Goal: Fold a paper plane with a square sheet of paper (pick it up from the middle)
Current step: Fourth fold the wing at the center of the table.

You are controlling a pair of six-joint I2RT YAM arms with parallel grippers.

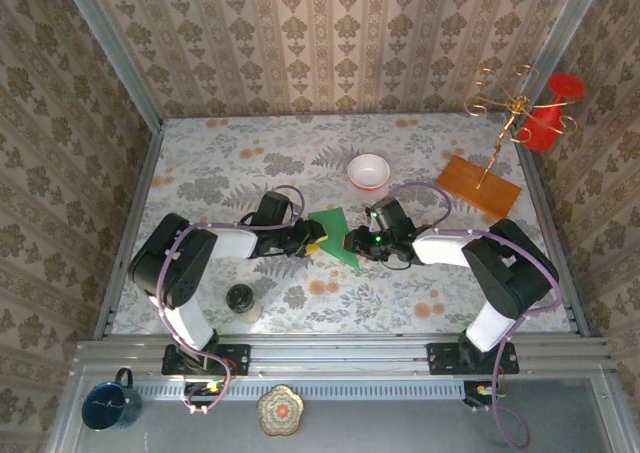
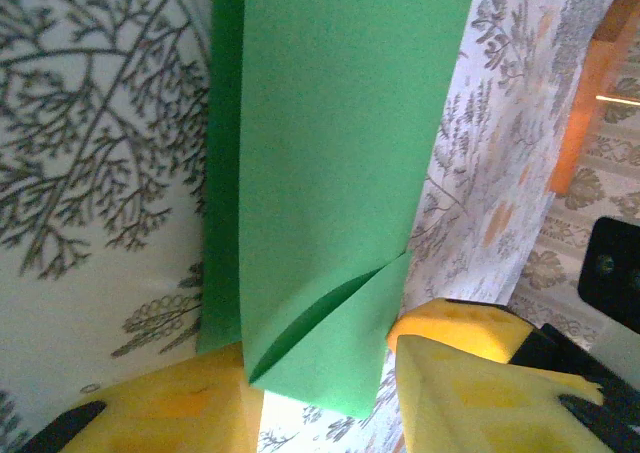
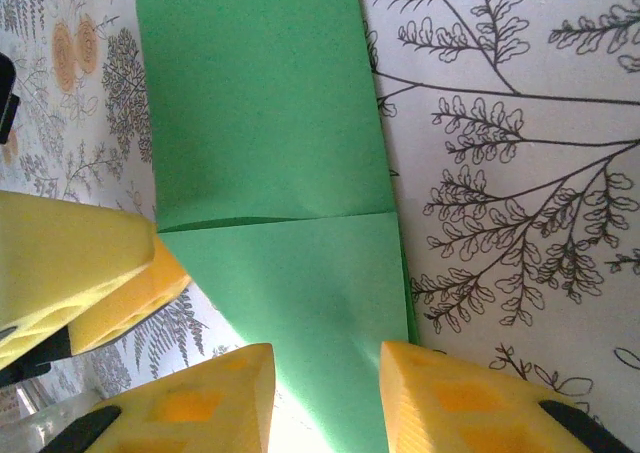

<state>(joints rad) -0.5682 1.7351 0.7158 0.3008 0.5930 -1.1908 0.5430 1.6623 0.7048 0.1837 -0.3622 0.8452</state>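
The square sheet of paper [image 1: 333, 228] is bright green and lies flat on the flowered table, folded into a tapered wedge with a diagonal flap [image 2: 330, 333], a rough paper plane shape. My left gripper [image 1: 320, 239] stands at its left edge and my right gripper [image 1: 350, 243] at its near right end, the two almost meeting. In the left wrist view the paper's narrow end lies between the yellow pads of the left gripper [image 2: 320, 413], jaws apart. In the right wrist view the right gripper [image 3: 325, 403] straddles the paper [image 3: 270, 143], its right pad [image 3: 460, 403] resting over the paper's edge.
A white bowl [image 1: 368, 170] sits behind the paper. At the back right are an orange-brown wooden board [image 1: 478, 185], a gold wire stand [image 1: 505, 103] and a red cup [image 1: 550, 113]. A black-capped jar [image 1: 241, 300] stands near the left arm.
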